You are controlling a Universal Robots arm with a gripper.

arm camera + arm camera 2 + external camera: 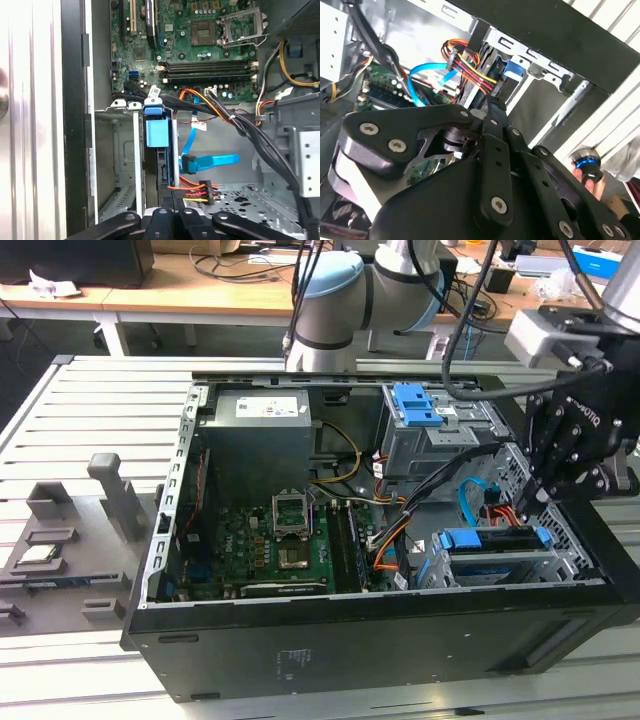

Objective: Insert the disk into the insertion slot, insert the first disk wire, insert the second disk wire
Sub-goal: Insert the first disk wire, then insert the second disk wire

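Jaws: closed together on the gripper (527,502), nothing seen held.
Disk (487,540): seated in the insertion slot (560,562), near the case's (350,640) front corner.
Room: cables (210,107) crowd the slot's open edge.

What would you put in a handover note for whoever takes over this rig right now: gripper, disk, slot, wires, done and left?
Gripper: just above the open computer case, by the drive bay, close to the loose wire ends.
Disk: sitting in the insertion slot, blue caddy showing.
Done: disk insertion, it seems.
Left: the blue data cable and the red-yellow-black power connector both look unplugged.
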